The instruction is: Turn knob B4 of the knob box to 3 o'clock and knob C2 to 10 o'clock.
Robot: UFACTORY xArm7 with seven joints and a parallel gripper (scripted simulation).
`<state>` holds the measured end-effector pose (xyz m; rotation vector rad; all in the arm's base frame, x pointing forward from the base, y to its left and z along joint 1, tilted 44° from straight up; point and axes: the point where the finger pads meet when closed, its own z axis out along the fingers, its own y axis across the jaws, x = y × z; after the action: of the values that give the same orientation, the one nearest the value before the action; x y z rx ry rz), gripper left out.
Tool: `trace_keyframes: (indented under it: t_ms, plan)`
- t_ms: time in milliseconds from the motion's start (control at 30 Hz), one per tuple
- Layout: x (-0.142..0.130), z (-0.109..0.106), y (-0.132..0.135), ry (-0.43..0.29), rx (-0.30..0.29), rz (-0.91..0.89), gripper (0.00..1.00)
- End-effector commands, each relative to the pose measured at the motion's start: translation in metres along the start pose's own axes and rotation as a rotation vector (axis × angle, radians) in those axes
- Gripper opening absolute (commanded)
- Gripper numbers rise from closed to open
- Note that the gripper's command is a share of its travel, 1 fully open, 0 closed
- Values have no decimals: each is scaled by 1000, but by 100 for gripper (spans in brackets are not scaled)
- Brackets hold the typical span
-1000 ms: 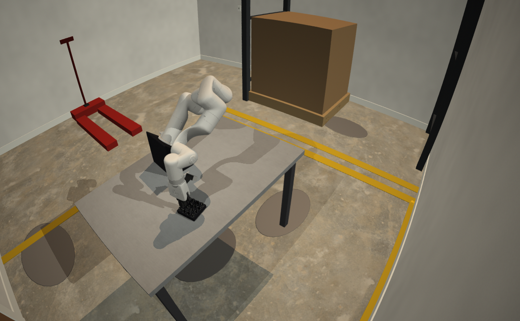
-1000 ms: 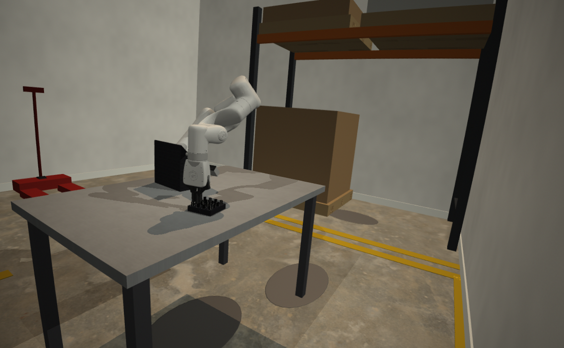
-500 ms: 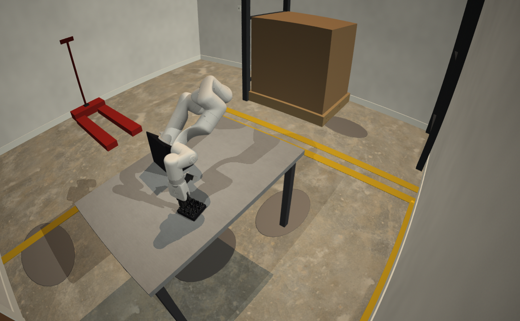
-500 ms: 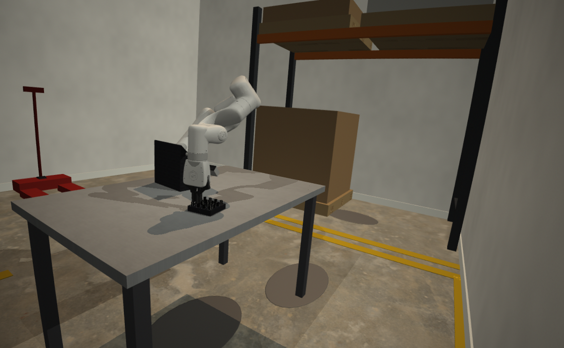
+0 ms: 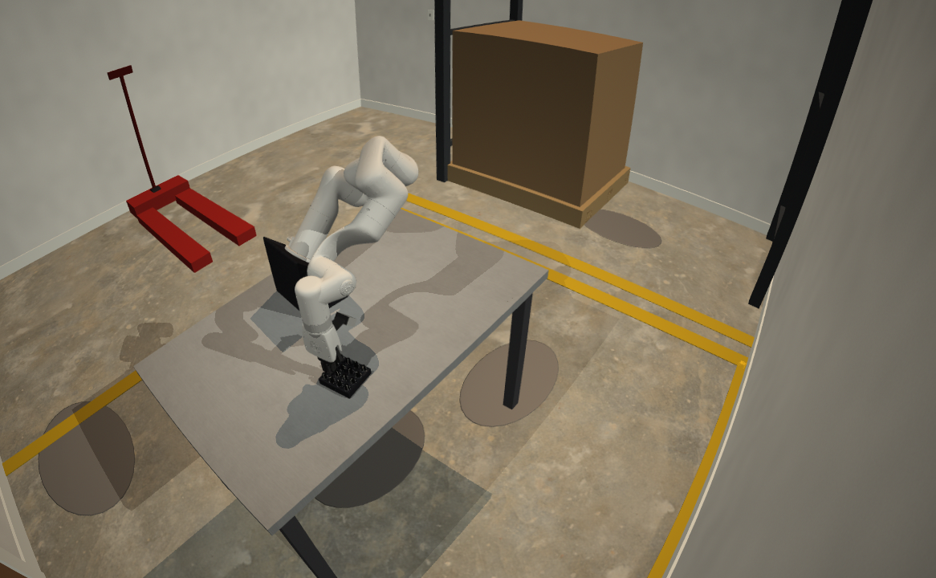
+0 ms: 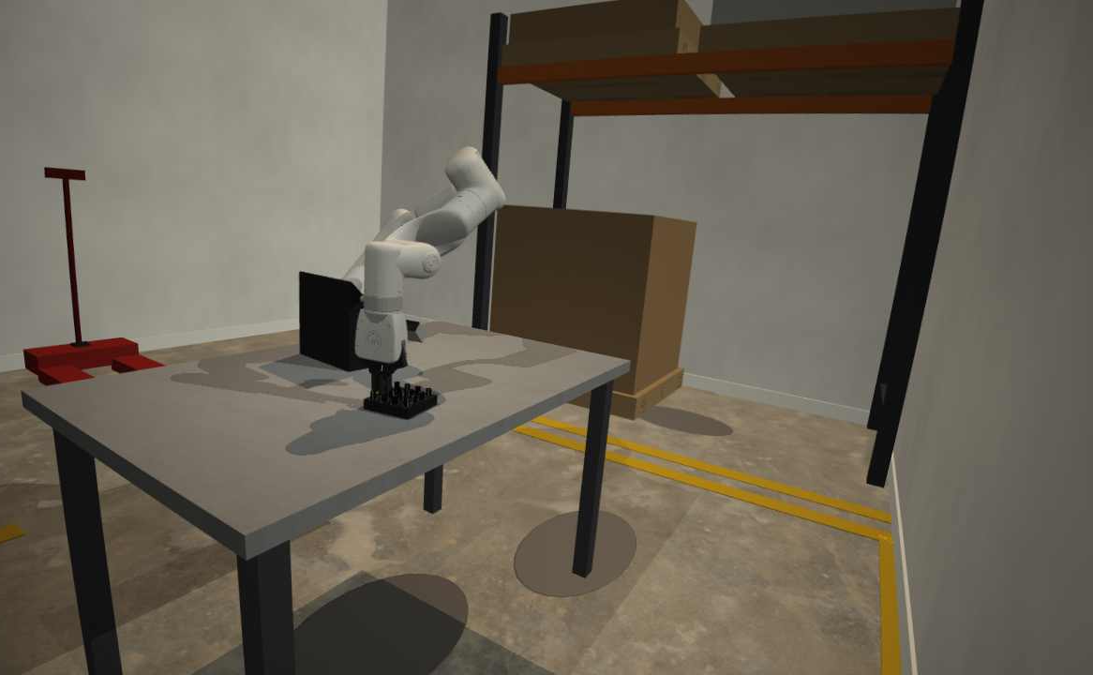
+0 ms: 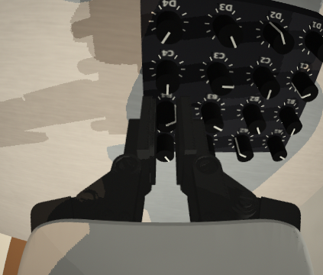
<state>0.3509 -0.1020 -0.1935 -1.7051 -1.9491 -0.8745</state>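
Note:
The black knob box [image 5: 335, 388] [image 6: 386, 410] [image 7: 195, 43] stands on the table; its names appear upside down in the wrist view. My gripper [image 6: 380, 387] [image 7: 166, 115] points down, shut on knob B4 [image 7: 165, 111], one finger on each side. The white line on B4's top points to the right in the wrist view, slightly toward its name, roughly 8 to 9 o'clock; its marks are mostly hidden. Knob C2 [image 7: 264, 78] is untouched, its line pointing rearward, near 12 o'clock. Knob A4 [image 7: 165, 146] shows between the fingers, below B4 in the wrist view.
Knob C4 [image 7: 166, 72] stands just in front of the fingers, and knob B3 [image 7: 211, 114] beside the right one in the wrist view. That finger partly hides knob A3. A black panel [image 5: 282, 273] [image 6: 325, 322] stands on the grey table [image 5: 213, 424] [image 6: 198, 453] by the arm's base.

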Motion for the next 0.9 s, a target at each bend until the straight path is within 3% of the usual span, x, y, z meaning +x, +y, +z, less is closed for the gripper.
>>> trace_keyframes:
  t_ms: [0, 867]
  plan:
    - [-2, -2, 0, -4, -2, 26, 8]
    - [-2, -2, 0, -4, -3, 367, 8]
